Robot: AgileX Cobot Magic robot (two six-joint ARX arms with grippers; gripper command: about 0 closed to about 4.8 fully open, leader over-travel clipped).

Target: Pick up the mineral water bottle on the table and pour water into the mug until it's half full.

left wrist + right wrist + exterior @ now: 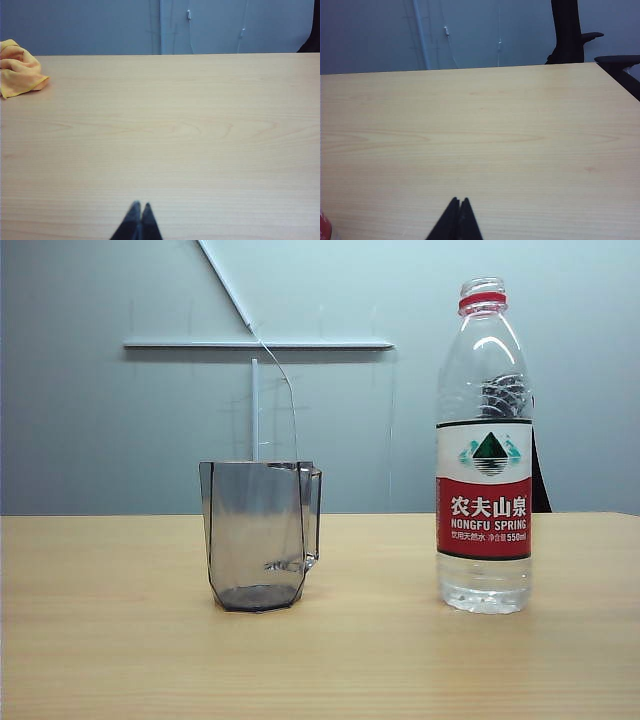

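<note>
The mineral water bottle (485, 450) is standing upright on the desk (120, 640), on the right of the exterior view, its long axis running straight up and its open mouth pointing at the ceiling. No cap is sitting on the red neck ring. The white-and-red label is facing the camera, and the water (485, 592) is showing clear through the plastic below the label. How high it is reaching behind the label is hard to tell.

The mug (258, 536) is standing upright well apart from the bottle, left of it and nearer the middle of the view. Its mouth is facing up, its body is narrowing toward the base, and its angular handle is pointing toward the bottle. It is looking empty.

Neither arm is showing in the exterior view. In the left wrist view, the left tool (139, 206) is hanging over bare desk with its two dark fingers pressed together, holding nothing. An orange-yellow cloth (19, 67) is lying crumpled near the far edge of the desk there.

In the right wrist view, the right tool (459, 201) is likewise poised over bare wood, fingers closed tip to tip and gripping nothing. A black chair (570, 30) is standing beyond the far edge of the desk.
</note>
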